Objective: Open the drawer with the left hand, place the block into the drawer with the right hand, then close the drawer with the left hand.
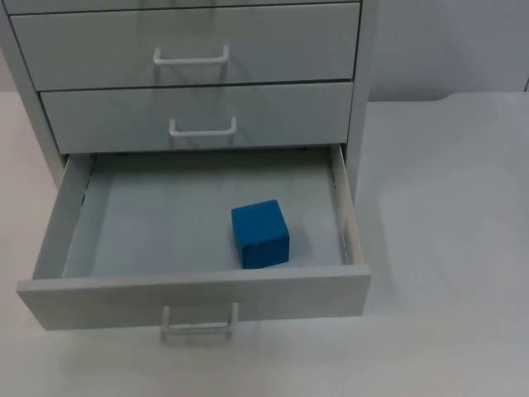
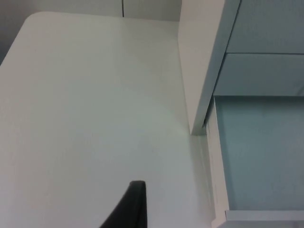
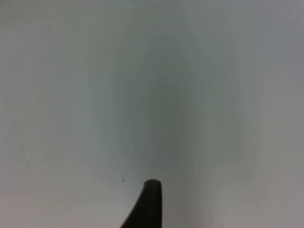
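Observation:
A grey drawer cabinet (image 1: 190,50) stands at the back of the table. Its bottom drawer (image 1: 194,294) is pulled fully out, white handle (image 1: 199,321) facing the table's front edge. A blue block (image 1: 260,234) rests on the drawer floor, right of the middle and near the front panel. My left gripper (image 2: 135,204) hovers over bare table to the left of the cabinet, beside its side wall (image 2: 199,66) and the open drawer (image 2: 256,152). My right gripper (image 3: 149,202) hangs above plain white table, away from the cabinet.
Two upper drawers (image 1: 194,116) are closed, each with a white handle (image 1: 191,58). White table (image 1: 446,248) stretches to the right of the cabinet, and more of it (image 2: 85,104) lies to the left.

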